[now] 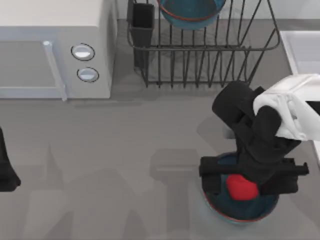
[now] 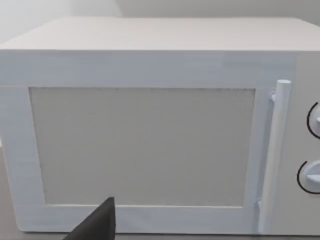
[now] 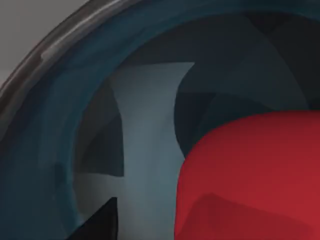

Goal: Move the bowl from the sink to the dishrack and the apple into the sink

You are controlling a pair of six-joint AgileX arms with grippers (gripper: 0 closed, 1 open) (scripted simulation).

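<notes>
A plain grey counter carries the whole scene, with a white microwave at the top view's far left, the dishrack at the back centre, and the pale corner of the sink at the right edge.

The apple sits inside a teal bowl that stands on the counter at the near right, well apart from the sink. In the right wrist view the apple lies very close below the camera, resting on the bowl's dark inner wall. The right gripper is down over this bowl, directly above the apple; whether its fingers are spread or pinching the fruit cannot be told, as the arm's own body covers them from above.

A second teal bowl rests in the dishrack, leaning among the upright bars. The dark utensil cup at the rack's left corner appears to hold nothing. The visible part of the sink is bare.

Judgement: with a bowl already in the rack, the bowl step looks complete, and the step in hand is the pick-up of the apple. The next move calls for a firm hold on the apple, a straight lift clear of the bowl's rim so that the bowl is not dragged or tipped, then a carry towards the back right to the sink.

The left arm is parked at the left edge of the counter, its wrist camera facing the microwave door.
</notes>
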